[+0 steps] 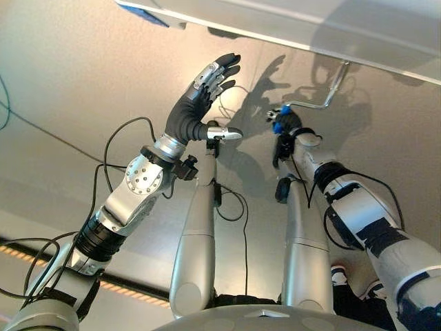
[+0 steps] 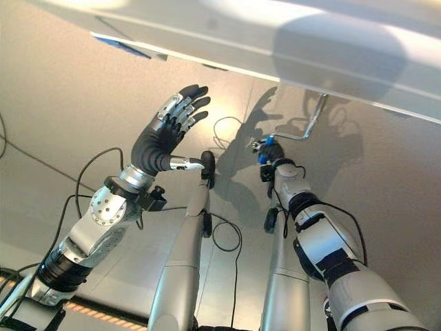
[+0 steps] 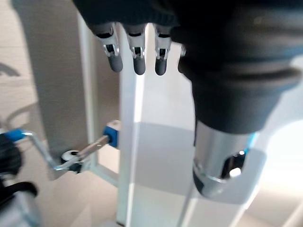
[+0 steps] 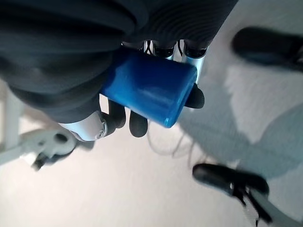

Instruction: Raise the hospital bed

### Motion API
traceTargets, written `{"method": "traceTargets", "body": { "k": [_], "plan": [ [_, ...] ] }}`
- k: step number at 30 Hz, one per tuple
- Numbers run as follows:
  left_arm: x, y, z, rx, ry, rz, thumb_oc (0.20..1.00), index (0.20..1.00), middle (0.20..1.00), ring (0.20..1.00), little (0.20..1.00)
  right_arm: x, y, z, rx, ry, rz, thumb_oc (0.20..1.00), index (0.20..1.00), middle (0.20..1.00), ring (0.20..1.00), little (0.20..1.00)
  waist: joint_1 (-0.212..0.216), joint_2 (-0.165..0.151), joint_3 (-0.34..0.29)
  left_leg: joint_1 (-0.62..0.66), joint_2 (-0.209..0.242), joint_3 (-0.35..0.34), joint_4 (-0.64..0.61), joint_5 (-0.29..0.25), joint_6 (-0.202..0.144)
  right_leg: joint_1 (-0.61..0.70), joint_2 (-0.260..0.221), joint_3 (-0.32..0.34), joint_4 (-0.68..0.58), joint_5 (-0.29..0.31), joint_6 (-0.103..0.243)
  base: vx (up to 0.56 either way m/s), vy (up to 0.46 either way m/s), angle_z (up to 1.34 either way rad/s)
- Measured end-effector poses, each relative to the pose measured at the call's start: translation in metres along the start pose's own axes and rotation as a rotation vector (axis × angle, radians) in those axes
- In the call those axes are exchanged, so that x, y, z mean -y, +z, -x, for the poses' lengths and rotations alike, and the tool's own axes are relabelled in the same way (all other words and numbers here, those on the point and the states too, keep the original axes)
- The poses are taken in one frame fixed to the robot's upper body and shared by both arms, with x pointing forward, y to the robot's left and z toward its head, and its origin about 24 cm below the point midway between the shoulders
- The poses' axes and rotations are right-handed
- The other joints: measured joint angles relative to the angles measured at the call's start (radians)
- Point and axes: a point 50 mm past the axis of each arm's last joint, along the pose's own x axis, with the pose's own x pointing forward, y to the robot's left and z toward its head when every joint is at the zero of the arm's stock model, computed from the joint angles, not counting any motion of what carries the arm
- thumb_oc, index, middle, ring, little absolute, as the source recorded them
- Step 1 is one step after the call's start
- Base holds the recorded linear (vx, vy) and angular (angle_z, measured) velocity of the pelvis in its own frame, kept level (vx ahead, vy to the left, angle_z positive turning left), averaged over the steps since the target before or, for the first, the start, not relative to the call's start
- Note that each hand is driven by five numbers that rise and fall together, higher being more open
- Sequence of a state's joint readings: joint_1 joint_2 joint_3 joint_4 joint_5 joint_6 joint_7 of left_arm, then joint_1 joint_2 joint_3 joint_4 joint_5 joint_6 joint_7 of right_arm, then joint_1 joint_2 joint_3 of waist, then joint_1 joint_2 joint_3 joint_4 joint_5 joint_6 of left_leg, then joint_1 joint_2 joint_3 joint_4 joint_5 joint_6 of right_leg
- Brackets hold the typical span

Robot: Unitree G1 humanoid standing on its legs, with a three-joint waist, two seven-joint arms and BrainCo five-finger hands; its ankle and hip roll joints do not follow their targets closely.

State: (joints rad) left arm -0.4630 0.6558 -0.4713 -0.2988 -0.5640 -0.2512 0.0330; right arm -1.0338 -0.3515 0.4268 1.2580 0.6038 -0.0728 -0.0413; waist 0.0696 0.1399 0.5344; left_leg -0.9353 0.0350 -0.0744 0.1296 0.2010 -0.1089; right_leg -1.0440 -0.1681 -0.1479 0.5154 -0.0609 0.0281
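The right hand [image 4: 118, 90] has its fingers [image 4: 137, 124] curled round the blue grip [image 4: 149, 90] of the crank [image 1: 318, 103] — a bent silver rod running up to the underside of the hospital bed [image 1: 331, 31], low by its frame. The left hand [image 1: 207, 93] hangs apart, fingers spread and straight, holding nothing. The likely risk is the smooth grip slipping out mid-turn, since the wrap looks shallow near its end — or the forearm fouling the bed frame as the crank swings round.

Pale floor [image 1: 62, 89] under the white bed frame [image 1: 289, 21], loose cables lying on it
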Motion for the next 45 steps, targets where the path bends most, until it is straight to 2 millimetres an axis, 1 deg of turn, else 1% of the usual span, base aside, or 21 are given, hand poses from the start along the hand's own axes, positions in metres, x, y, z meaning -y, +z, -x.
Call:
{"method": "traceTargets", "body": {
  "k": [1,4,6,8,9,10,12,13,17,19,23,24,25,26,27,29,30,32,34,38,45],
  "plan": [
    [0.002,0.0,-0.002,0.002,-0.019,-0.001,1.0,1.0,1.0,1.0,1.0,0.014,-0.002,0.001,-0.011,-0.033,0.011,0.2,0.2,0.2,0.2,0.2,0.0,0.001,0.0,-0.007,-0.003,-0.004,0.001,0.002,0.003,-0.007,-0.007,0.001,0.004,-0.003,0.004,0.01,0.01,0.13],
    [0.006,0.003,-0.006,0.013,-0.058,-0.005,1.0,1.0,1.0,1.0,1.0,0.036,-0.003,0.003,-0.028,-0.083,0.009,0.2,0.2,0.2,0.2,0.2,-0.001,0.003,0.0,-0.025,-0.013,-0.004,0.002,0.007,0.009,-0.024,-0.014,0.008,0.006,-0.003,0.01,0.01,0.011,0.07],
    [0.005,0.005,-0.008,0.014,-0.081,-0.022,1.0,1.0,1.0,1.0,1.0,0.057,-0.01,0.007,-0.058,-0.148,-0.003,0.2,0.2,0.2,0.2,0.2,-0.002,0.003,0.0,-0.035,-0.018,0.004,0.003,0.008,0.011,-0.042,-0.015,0.03,0.01,-0.003,0.017,0.0,0.0,0.0],
    [0.004,0.005,-0.007,0.009,-0.084,-0.032,1.0,1.0,1.0,1.0,1.0,0.068,-0.008,0.009,-0.05,-0.186,-0.026,0.2,0.2,0.2,0.2,0.2,-0.002,0.003,0.0,-0.038,-0.02,0.014,0.003,0.007,0.014,-0.051,-0.015,0.04,0.01,-0.001,0.02,0.01,-0.016,-0.06],
    [0.004,0.005,-0.007,0.007,-0.086,-0.034,1.0,1.0,1.0,1.0,1.0,0.074,-0.012,0.012,-0.058,-0.204,-0.037,0.2,0.2,0.2,0.2,0.2,-0.005,0.003,0.0,-0.038,-0.019,0.017,0.003,0.006,0.015,-0.051,-0.014,0.044,0.01,0.0,0.021,0.01,-0.016,-0.08],
    [0.003,0.006,-0.006,0.004,-0.091,-0.042,1.0,1.0,1.0,1.0,1.0,0.088,-0.015,0.016,-0.062,-0.243,-0.049,0.2,0.2,0.2,0.2,0.2,-0.009,0.003,0.0,-0.034,-0.02,0.022,0.003,0.006,0.016,-0.052,-0.013,0.051,0.01,0.001,0.022,0.01,-0.016,-0.06],
    [0.001,0.005,-0.005,-0.008,-0.094,-0.055,1.0,1.0,1.0,1.0,1.0,0.105,-0.018,0.022,-0.051,-0.292,-0.101,0.2,0.2,0.2,0.2,0.2,-0.022,0.003,0.0,-0.033,-0.02,0.024,0.003,0.006,0.016,-0.051,-0.011,0.056,0.011,0.001,0.023,0.01,-0.006,-0.02],
    [0.001,0.005,-0.004,-0.013,-0.097,-0.058,1.0,1.0,1.0,1.0,1.0,0.107,-0.019,0.023,-0.036,-0.289,-0.109,0.2,0.2,0.2,0.2,0.2,-0.036,0.002,0.0,-0.028,-0.019,0.025,0.003,0.005,0.017,-0.047,-0.011,0.057,0.011,0.001,0.023,0.0,0.0,0.0],
    [0.004,0.007,-0.003,-0.006,-0.114,-0.049,1.0,1.0,1.0,1.0,1.0,0.106,-0.021,0.025,0.014,-0.284,-0.204,0.2,0.2,0.2,0.2,0.2,-0.049,0.001,0.001,-0.006,-0.023,0.05,0.002,0.001,0.023,-0.039,-0.011,0.083,0.009,0.004,0.028,0.01,-0.02,-0.07],
    [0.005,0.008,-0.002,-0.004,-0.119,-0.047,1.0,1.0,1.0,1.0,1.0,0.105,-0.022,0.026,0.034,-0.278,-0.209,0.2,0.2,0.2,0.2,0.2,-0.058,0.0,0.001,-0.006,-0.023,0.051,0.002,0.0,0.024,-0.039,-0.01,0.084,0.007,0.005,0.03,0.0,-0.004,-0.02],
    [0.005,0.008,-0.002,-0.004,-0.119,-0.047,1.0,1.0,1.0,1.0,1.0,0.105,-0.022,0.026,0.034,-0.278,-0.209,0.2,0.2,0.2,0.2,0.2,-0.058,0.0,0.001,-0.006,-0.023,0.051,0.002,0.0,0.024,-0.039,-0.01,0.084,0.007,0.005,0.03,0.0,0.0,-0.01],
    [0.004,0.007,0.0,-0.009,-0.118,-0.05,1.0,1.0,1.0,1.0,1.0,0.1,-0.022,0.028,0.086,-0.253,-0.243,0.2,0.2,0.2,0.2,0.2,-0.086,-0.004,0.002,-0.006,-0.024,0.062,0.001,-0.006,0.034,-0.038,-0.01,0.09,-0.001,0.014,0.035,0.02,0.002,-0.06],
    [0.003,0.008,0.0,-0.008,-0.114,-0.05,1.0,1.0,1.0,1.0,1.0,0.098,-0.022,0.028,0.092,-0.248,-0.247,0.2,0.2,0.2,0.2,0.2,-0.088,-0.006,0.002,-0.005,-0.024,0.063,0.002,-0.006,0.033,-0.038,-0.01,0.091,-0.001,0.014,0.036,0.01,0.0,-0.05],
    [-0.006,0.015,0.011,0.02,-0.034,-0.05,1.0,1.0,1.0,1.0,1.0,0.074,-0.014,0.054,0.281,-0.197,-0.402,0.2,0.2,0.2,0.2,0.2,-0.111,-0.035,0.002,-0.006,-0.029,0.082,0.005,-0.014,0.037,-0.058,-0.008,0.132,0.009,0.002,0.042,0.01,0.002,-0.18],
    [-0.015,0.017,0.019,0.03,0.039,-0.055,1.0,1.0,1.0,1.0,1.0,0.066,-0.03,0.077,0.364,-0.194,-0.423,0.2,0.2,0.2,0.2,0.2,-0.129,-0.051,0.004,-0.001,-0.023,0.099,0.002,-0.017,0.036,-0.054,0.002,0.141,-0.007,0.013,0.044,0.01,-0.002,-0.24],
    [-0.021,0.015,0.024,0.0,0.063,-0.077,1.0,1.0,1.0,1.0,1.0,0.07,-0.032,0.086,0.382,-0.193,-0.392,0.2,0.2,0.2,0.2,0.2,-0.169,-0.053,0.005,0.011,-0.022,0.108,0.003,-0.026,0.043,-0.034,0.005,0.148,-0.03,0.024,0.052,0.01,0.0,-0.21],
    [-0.023,0.018,0.023,0.014,0.07,-0.082,1.0,1.0,1.0,1.0,1.0,0.063,-0.026,0.099,0.431,-0.144,-0.372,0.2,0.2,0.2,0.2,0.2,-0.192,-0.054,0.004,0.024,-0.022,0.12,0.003,-0.032,0.047,-0.021,0.004,0.156,-0.039,0.025,0.055,0.0,0.0,-0.12],
    [-0.025,0.024,0.021,0.042,0.074,-0.095,1.0,1.0,1.0,1.0,1.0,0.048,-0.025,0.108,0.459,-0.089,-0.361,0.2,0.2,0.2,0.2,0.2,-0.205,-0.056,0.003,0.04,-0.021,0.127,0.002,-0.038,0.048,-0.004,0.007,0.163,-0.051,0.028,0.058,0.0,-0.004,-0.11],
    [-0.028,0.029,0.023,0.06,0.083,-0.106,1.0,1.0,1.0,1.0,1.0,0.044,-0.024,0.117,0.486,-0.049,-0.356,0.2,0.2,0.2,0.2,0.2,-0.204,-0.057,0.003,0.041,-0.019,0.128,0.002,-0.04,0.047,-0.001,0.01,0.165,-0.062,0.032,0.059,0.0,-0.009,-0.07],
    [-0.034,0.029,0.033,0.044,0.12,-0.121,1.0,1.0,1.0,1.0,1.0,0.04,-0.025,0.125,0.497,0.005,-0.348,0.2,0.2,0.2,0.2,0.2,-0.202,-0.057,0.004,0.049,-0.019,0.131,0.001,-0.047,0.052,0.017,0.011,0.165,-0.081,0.036,0.064,0.0,0.0,0.0],
    [-0.039,0.032,0.038,0.043,0.138,-0.133,1.0,1.0,1.0,1.0,1.0,0.035,-0.024,0.131,0.497,0.075,-0.373,0.2,0.2,0.2,0.2,0.2,-0.203,-0.066,0.005,0.052,-0.021,0.14,0.001,-0.051,0.058,0.029,0.008,0.167,-0.102,0.045,0.071,0.0,0.0,0.0]
  ]
}}
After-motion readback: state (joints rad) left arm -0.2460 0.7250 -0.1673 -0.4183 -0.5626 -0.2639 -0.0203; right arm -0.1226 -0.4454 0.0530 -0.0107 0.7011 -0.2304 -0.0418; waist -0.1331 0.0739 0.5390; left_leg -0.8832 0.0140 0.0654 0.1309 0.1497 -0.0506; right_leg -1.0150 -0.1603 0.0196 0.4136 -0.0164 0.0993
